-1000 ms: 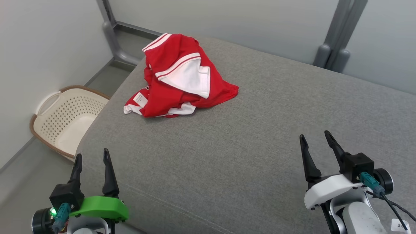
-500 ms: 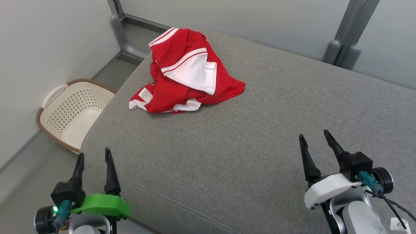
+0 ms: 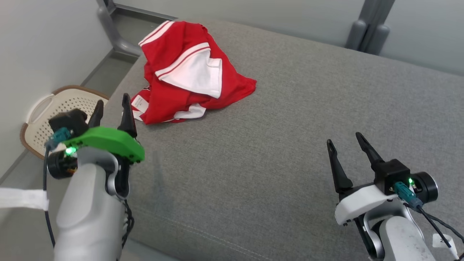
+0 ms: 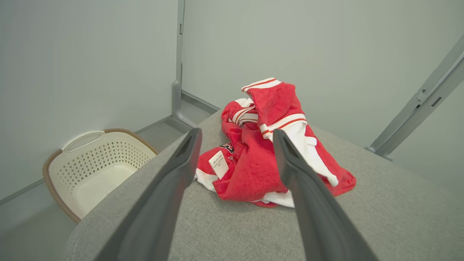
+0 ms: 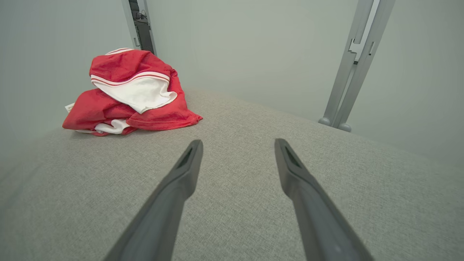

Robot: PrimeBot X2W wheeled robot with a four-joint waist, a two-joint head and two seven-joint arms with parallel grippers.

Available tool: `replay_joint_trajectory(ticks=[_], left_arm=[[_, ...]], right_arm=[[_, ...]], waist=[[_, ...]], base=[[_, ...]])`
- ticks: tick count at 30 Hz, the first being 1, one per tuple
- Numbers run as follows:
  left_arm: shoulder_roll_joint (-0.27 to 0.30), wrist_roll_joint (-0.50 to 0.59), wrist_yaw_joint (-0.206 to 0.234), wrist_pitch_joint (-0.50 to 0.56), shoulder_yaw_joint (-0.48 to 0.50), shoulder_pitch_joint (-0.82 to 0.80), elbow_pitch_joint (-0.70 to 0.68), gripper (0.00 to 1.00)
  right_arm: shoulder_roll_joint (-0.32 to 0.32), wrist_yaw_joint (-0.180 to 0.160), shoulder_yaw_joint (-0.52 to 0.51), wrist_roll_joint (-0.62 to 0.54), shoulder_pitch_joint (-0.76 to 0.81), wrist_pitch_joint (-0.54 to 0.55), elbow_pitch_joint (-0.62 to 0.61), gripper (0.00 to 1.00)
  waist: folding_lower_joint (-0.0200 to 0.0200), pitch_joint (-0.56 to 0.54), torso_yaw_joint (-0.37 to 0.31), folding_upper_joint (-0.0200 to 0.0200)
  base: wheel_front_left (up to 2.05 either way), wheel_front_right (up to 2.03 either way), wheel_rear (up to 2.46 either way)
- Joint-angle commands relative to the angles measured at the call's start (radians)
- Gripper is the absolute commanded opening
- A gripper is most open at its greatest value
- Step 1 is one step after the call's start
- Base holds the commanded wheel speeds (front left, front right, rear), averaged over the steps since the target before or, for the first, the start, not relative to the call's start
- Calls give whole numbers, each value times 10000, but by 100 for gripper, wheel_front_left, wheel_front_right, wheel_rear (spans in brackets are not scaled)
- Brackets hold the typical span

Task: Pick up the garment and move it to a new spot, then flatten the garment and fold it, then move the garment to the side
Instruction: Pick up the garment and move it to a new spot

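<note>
Left gripper (image 3: 112, 100) up nearer the garment (image 3: 170, 98) — basket (image 3: 38, 107) partly behind it

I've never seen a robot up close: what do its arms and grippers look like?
Each pale grey forearm ends in two long, dark, pointed fingers. The left gripper has a bright green cover, the right gripper a white one. Each carries a black block with a teal plug, a green light and a black cable.

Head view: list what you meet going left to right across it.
laundry basket → left gripper → red and white garment → right gripper
</note>
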Motion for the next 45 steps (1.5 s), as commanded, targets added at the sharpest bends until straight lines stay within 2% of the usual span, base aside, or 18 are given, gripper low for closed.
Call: replay_joint_trajectory(ticks=[1, 9, 13, 18, 24, 25, 26, 34, 41, 45], left_arm=[[48, -201, -89, 134, 56, -515, 265, 100], [612, -1174, -225, 1224, 709, -2794, 1946, 100], [1417, -1136, 49, 1674, 828, -3702, 2743, 100], [1961, -1267, 170, 1905, 990, -4232, 3173, 100], [2458, -1080, 668, 1842, 990, -4493, 3616, 100], [2487, -1086, 682, 1698, 1002, -4508, 3610, 47], [2509, -1066, 623, 1601, 974, -4515, 3580, 0], [2920, -688, 163, 1056, 536, -4801, 3371, 0], [3341, -440, -225, 928, 27, -5389, 2405, 0], [3289, -211, -331, 1139, -395, -5667, 1636, 0]], right_arm=[[-49, 1, 58, -155, -222, 95, -188, 100], [-51, 1, 581, -696, -777, 626, -1174, 100], [-58, 1, 883, -923, -994, 748, -1637, 100], [-130, 1, 742, -958, -1119, 759, -1796, 100], [-97, 1, 673, -848, -1172, 606, -1849, 100], [-94, 1, 641, -825, -1177, 569, -1822, 100], [-86, 1, 603, -817, -1175, 541, -1789, 100], [-49, 1, 681, -562, -1209, 234, -1211, 100], [-36, 1, 791, 268, -902, -336, -249, 100], [-34, 1, 901, 709, -730, -597, 199, 100]], waist=[[0, 902, -849, 0], [0, 2623, -2235, 0], [0, 3466, -2982, 0], [0, 4112, -3416, 0], [0, 4386, -3724, 0], [0, 4394, -3721, 0], [0, 4385, -3706, 0], [0, 3585, -3459, 0], [0, 1862, -3460, 0], [0, 1054, -3672, 0]], base=[[0, 0, 0], [0, 0, 0], [0, 0, 0], [0, 0, 0], [0, 0, 0], [0, 0, 0], [0, 0, 0], [0, 0, 0], [0, 0, 0], [0, 0, 0]])
